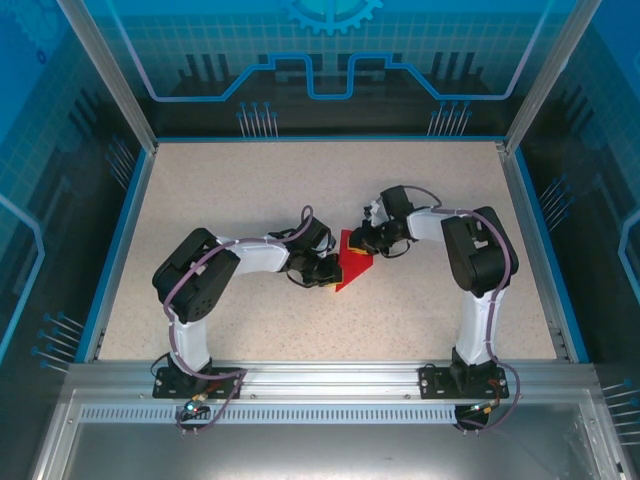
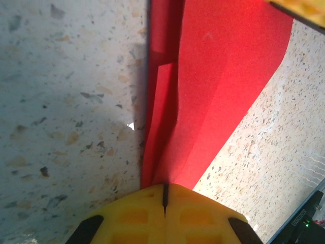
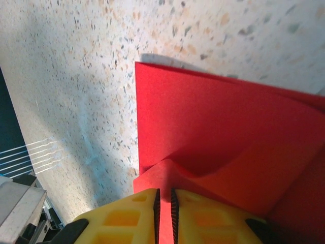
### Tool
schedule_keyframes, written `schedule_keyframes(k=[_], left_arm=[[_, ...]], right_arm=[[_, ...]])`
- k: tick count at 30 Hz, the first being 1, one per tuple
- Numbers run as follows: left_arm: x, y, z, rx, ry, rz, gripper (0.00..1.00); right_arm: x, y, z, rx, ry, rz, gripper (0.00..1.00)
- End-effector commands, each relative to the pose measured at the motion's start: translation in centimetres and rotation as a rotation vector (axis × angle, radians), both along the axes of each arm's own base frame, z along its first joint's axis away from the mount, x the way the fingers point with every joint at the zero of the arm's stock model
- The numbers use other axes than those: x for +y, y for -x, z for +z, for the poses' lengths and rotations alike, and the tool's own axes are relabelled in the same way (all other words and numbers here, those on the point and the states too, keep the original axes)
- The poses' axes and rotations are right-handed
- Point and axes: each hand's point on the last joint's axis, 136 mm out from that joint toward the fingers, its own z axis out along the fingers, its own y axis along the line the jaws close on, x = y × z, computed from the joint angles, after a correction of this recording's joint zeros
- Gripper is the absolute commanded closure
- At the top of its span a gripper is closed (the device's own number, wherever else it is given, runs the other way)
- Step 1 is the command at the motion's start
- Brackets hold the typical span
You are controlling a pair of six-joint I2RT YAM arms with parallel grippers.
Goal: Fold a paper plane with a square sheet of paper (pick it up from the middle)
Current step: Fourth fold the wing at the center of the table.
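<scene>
A: Where is the thin, bright red sheet of paper (image 1: 352,262)?
B: Near the middle of the speckled beige tabletop (image 1: 240,190). It is partly folded, with layers overlapping, and in the left wrist view one flap lifts off the surface.
A: And the left gripper (image 1: 327,272)?
B: From overhead it sits at the sheet's 8 o'clock edge. Its yellow pads (image 2: 132,216) are pressed together, with the red edge pinched in the seam between them.
A: The right gripper (image 1: 368,246)?
B: At the sheet's 1 o'clock side. Its fingertips (image 3: 127,218) stand almost together with a thin strip of red visible through the gap, not gripped, and the paper bulges up just ahead of the tips.
A: Anything crowding in?
B: The grippers crowd each other — in the left wrist view, a yellow finger of the right one pokes in at 1 o'clock, over the paper. Blue-trimmed clear walls (image 1: 320,60) stand at 9, 12 and 3 o'clock and a metal rail (image 1: 320,376) at 6 o'clock — all well apart from the sheet.
</scene>
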Motion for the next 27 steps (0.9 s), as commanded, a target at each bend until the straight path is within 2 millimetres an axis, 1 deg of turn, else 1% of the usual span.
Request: schedule_keyframes(k=[1,5,12,21,27], left_arm=[[7.0,5.8,-8.3,0.215,-0.334,0.017,1.0],[7.1,5.9,-8.5,0.22,-0.34,0.018,1.0],[7.1,6.0,-8.6,0.224,-0.341,0.014,1.0],[7.3,6.1,-8.7,0.227,-0.349,0.018,1.0],[7.6,6.3,-9.0,0.232,-0.354,0.013,1.0]], right_arm=[[-3.3,-2.9,-1.5,-0.029,0.079,-0.088,0.82],[-3.6,-3.8,-1.4,-0.023,0.081,-0.099,0.82],[-4.3,-5.3,-2.1,-0.009,0.085,-0.121,0.81],[-5.9,-6.7,-2.3,0.014,0.122,-0.166,0.8],[-6.3,-7.7,-2.6,0.013,0.12,-0.177,0.8]])
